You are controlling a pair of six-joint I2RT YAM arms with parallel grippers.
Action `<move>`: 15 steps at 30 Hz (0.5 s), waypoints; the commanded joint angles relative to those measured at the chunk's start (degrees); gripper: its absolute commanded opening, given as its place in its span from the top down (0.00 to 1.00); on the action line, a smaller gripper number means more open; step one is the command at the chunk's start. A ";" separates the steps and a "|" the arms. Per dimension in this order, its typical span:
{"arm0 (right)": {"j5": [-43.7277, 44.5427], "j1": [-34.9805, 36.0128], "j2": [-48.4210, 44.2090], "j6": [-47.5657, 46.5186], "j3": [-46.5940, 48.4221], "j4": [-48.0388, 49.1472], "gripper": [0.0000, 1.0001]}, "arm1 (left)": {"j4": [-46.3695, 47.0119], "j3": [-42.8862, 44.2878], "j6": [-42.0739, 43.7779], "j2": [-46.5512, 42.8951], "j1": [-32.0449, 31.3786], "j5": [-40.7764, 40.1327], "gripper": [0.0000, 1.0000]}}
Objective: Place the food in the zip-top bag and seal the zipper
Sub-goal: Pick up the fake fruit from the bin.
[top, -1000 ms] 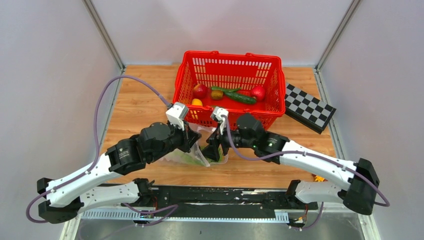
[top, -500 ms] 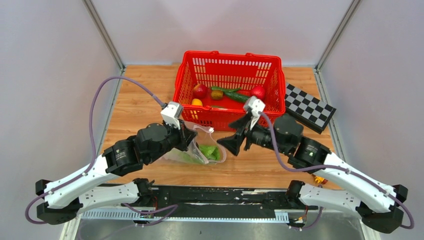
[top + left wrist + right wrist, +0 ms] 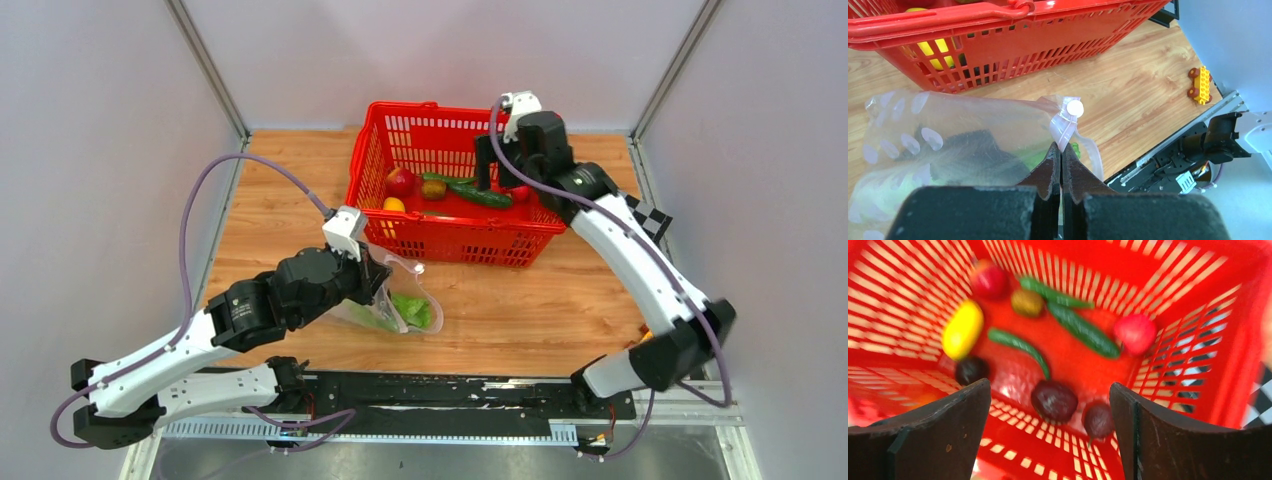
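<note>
The clear zip-top bag [image 3: 400,305] lies on the table in front of the red basket, with pale-green lettuce [image 3: 412,311] inside. My left gripper [image 3: 384,288] is shut on the bag's zipper strip [image 3: 1064,136], just below its small white piece [image 3: 1074,107]. My right gripper [image 3: 497,166] hangs open and empty above the basket's back right. In the right wrist view the gripper [image 3: 1049,386] looks down on a lemon [image 3: 963,329], two red apples [image 3: 989,280] [image 3: 1135,332], cucumbers [image 3: 1083,329] [image 3: 1020,345] and dark round pieces [image 3: 1054,400].
The red mesh basket [image 3: 455,240] stands at the middle back, and its front wall [image 3: 998,50] is close to the bag. A checkerboard [image 3: 655,213] lies right of the basket, partly under my right arm. A yellow-brown toy block [image 3: 1200,85] sits near the front edge.
My right arm has left the bag's mouth and swung up and back over the basket, open. My left gripper keeps its hold on the bag.
</note>
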 commanded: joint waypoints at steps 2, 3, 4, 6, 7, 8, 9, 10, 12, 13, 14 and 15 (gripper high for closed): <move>-8.33 -2.94 10.50 -2.57 2.77 -12.87 0.10 | 0.66 -0.10 -0.96 -1.75 -0.27 -1.32 1.00; -8.88 -3.34 12.70 -3.09 3.39 -14.16 0.10 | 0.64 0.00 -0.82 -1.82 -0.26 -1.33 1.00; -8.88 -3.71 14.48 -3.42 3.74 -14.71 0.10 | 0.65 0.07 -0.82 -1.77 -0.28 -1.15 1.00; -13.77 -4.94 18.16 -4.83 3.59 -14.61 0.02 | 0.74 -0.05 -0.87 -1.89 -0.27 -0.78 1.00; -15.45 -5.57 19.77 -5.19 4.32 -15.56 0.00 | 0.95 -0.09 -0.91 -1.97 -0.26 -0.45 1.00; -16.57 -6.13 21.20 -5.45 5.17 -16.65 0.00 | 0.96 -0.10 -1.01 -1.97 -0.31 -0.20 1.00; -17.75 -6.63 22.52 -5.68 5.88 -17.36 0.00 | 0.92 -0.09 -1.06 -2.02 -0.30 0.05 1.00; -19.65 -7.02 23.63 -5.71 6.35 -17.65 0.00 | 0.86 -0.15 -1.12 -1.98 -0.27 0.09 1.00; -22.07 -7.63 26.37 -8.73 7.00 -18.43 0.00 | 1.00 -0.25 -1.05 -1.82 -0.27 0.24 1.00; -21.69 -7.65 27.91 -9.46 7.90 -19.59 0.00 | 1.01 -0.13 -0.83 -1.51 -0.27 0.37 1.00; -21.34 -7.65 29.70 -10.14 9.22 -21.43 0.00 | 1.00 0.04 -0.80 -1.33 -0.26 0.47 1.00; -21.63 -7.65 31.32 -11.08 11.07 -23.88 0.00 | 0.98 0.15 -0.69 -1.06 -0.31 0.61 1.00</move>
